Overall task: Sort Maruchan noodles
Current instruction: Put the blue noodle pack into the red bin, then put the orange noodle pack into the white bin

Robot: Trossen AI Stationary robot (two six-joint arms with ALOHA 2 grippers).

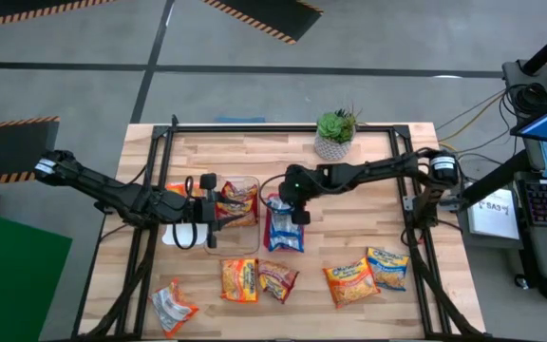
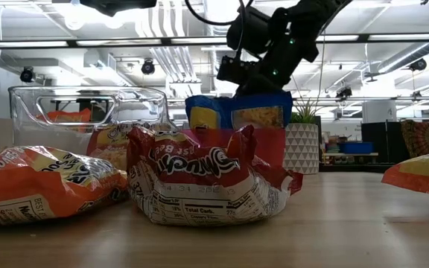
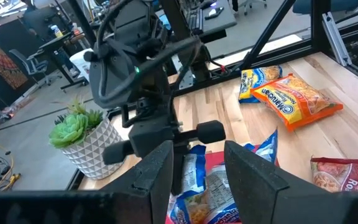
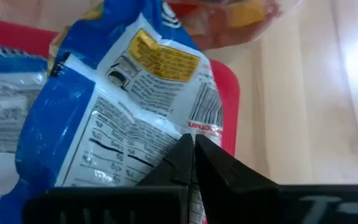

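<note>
My right gripper (image 1: 290,205) hangs over the red tray (image 1: 298,231) at mid-table, shut and empty above a blue Maruchan packet (image 4: 123,106). The low view shows this packet (image 2: 237,112) in the red tray behind a red packet (image 2: 203,182). More blue packets (image 1: 281,233) lie in the red tray. My left gripper (image 1: 216,211) hovers open at the left side of the clear tray (image 1: 252,180), which holds orange packets (image 1: 238,202); nothing sits between its fingers (image 3: 157,171). Several orange packets (image 1: 352,282) lie flat along the near side of the table. My right gripper holds nothing between its two shut fingers. The fingers slant down from the table's right. The packet lies beneath them in the red tray.
A potted succulent (image 1: 335,136) stands at the far edge. A white tray (image 1: 180,235) lies left of the clear one. A red-and-white packet (image 1: 172,306) lies near the front left corner. Black frame rails (image 1: 416,218) run along both sides of the table.
</note>
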